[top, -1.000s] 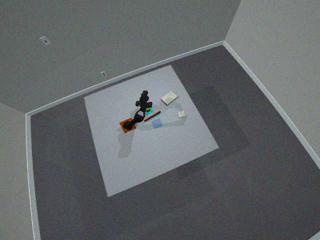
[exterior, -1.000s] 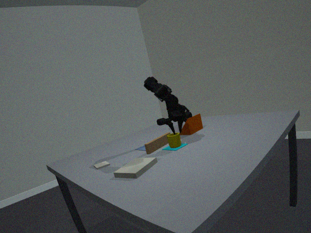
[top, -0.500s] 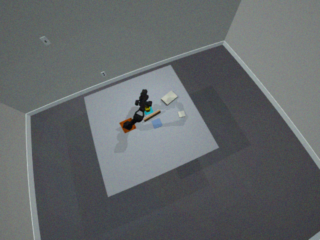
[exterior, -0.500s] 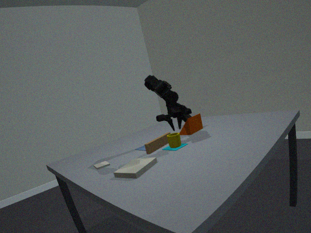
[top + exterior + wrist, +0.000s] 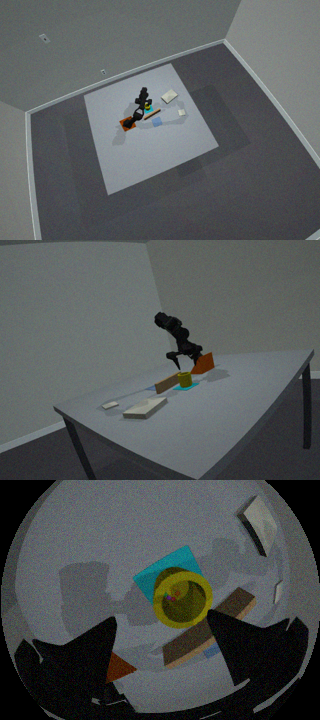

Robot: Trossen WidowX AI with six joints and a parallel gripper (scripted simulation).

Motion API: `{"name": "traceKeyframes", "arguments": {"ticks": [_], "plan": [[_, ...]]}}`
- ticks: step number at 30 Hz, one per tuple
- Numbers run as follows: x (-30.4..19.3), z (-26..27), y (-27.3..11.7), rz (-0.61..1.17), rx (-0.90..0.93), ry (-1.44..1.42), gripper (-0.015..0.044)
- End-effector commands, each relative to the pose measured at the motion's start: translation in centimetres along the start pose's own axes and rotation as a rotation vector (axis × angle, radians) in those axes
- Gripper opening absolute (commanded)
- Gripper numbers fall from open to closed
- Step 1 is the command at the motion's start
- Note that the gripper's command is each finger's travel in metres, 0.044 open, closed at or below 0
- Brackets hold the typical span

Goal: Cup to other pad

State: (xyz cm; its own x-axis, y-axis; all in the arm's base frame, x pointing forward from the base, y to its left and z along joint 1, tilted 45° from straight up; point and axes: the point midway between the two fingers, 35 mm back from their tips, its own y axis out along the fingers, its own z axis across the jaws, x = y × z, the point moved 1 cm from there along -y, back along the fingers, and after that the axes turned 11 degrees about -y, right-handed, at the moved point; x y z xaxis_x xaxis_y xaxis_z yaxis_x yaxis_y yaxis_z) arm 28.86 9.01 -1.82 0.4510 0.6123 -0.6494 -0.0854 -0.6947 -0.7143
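You will find the yellow cup (image 5: 184, 379) standing upright on the cyan pad (image 5: 189, 386), touching nothing else. Small marbles (image 5: 172, 598) lie at its bottom in the wrist view. The blue pad (image 5: 156, 121) lies flat beyond the wooden bar, bare.
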Motion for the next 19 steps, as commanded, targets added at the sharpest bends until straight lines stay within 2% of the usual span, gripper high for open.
{"name": "traceKeyframes", "arguments": {"ticks": [1, 13, 19], "plan": [[0.2, -0.1, -1.3, -0.007, 0.0, 0.008, 0.044], [0.1, -0.1, -5.3, -0.009, 0.002, 0.013, 0.044], [0.1, -0.2, -5.2, -0.014, -0.003, 0.008, 0.044]]}}
